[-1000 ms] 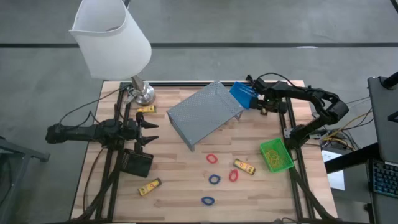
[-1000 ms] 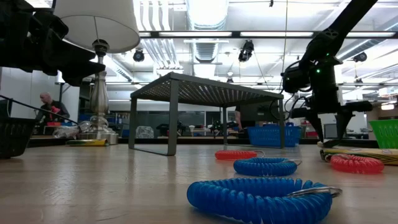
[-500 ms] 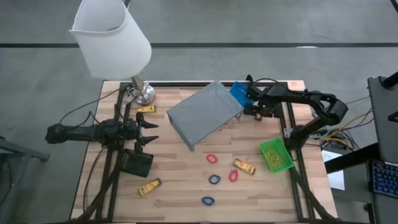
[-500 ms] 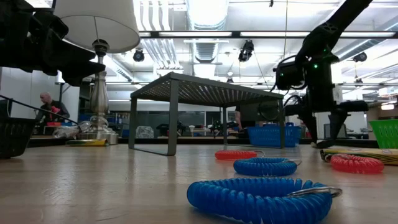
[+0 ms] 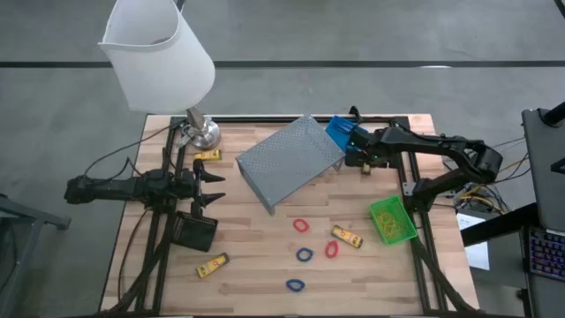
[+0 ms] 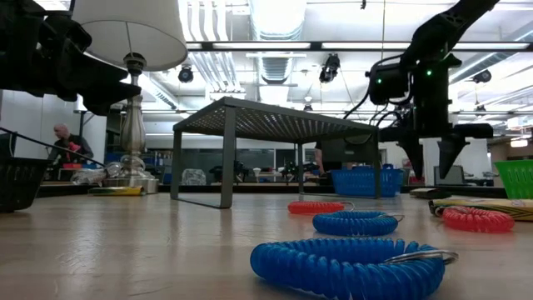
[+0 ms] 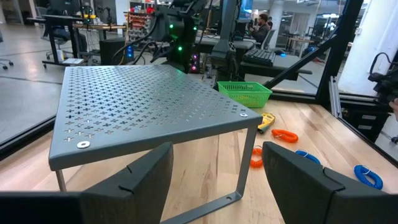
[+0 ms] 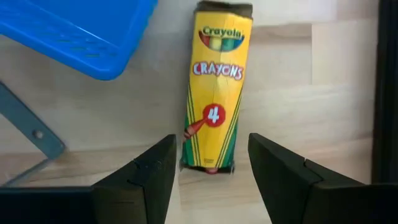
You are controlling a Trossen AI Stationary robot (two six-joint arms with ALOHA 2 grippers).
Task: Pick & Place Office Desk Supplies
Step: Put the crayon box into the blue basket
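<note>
My right gripper (image 5: 360, 159) is open and points down beside the blue bin (image 5: 340, 132). In the right wrist view its fingers (image 8: 149, 180) stand on either side of the near end of a yellow crayon box (image 8: 214, 106) that lies flat on the table. I cannot tell whether they touch it. My left gripper (image 5: 212, 187) waits open at the table's left, facing the grey stand (image 7: 149, 106). Other yellow boxes (image 5: 347, 237) (image 5: 212, 265) (image 5: 207, 155), red loops (image 5: 301, 224) (image 5: 331, 249) and blue loops (image 5: 305, 254) (image 5: 295, 284) lie on the table. The green bin (image 5: 391, 221) stands at the right, the black bin (image 5: 196, 231) at the left.
A grey perforated metal stand (image 5: 290, 161) on thin legs fills the table's middle, close to the blue bin. A lamp with a white shade (image 5: 159, 62) and a metal base (image 5: 203, 132) stands at the far left corner. Dark frame rails run along both sides.
My right gripper has moved a little toward the table's left and near edge, closer to the blue bin, and in the low view its fingertips have risen off the table. It has stayed open.
</note>
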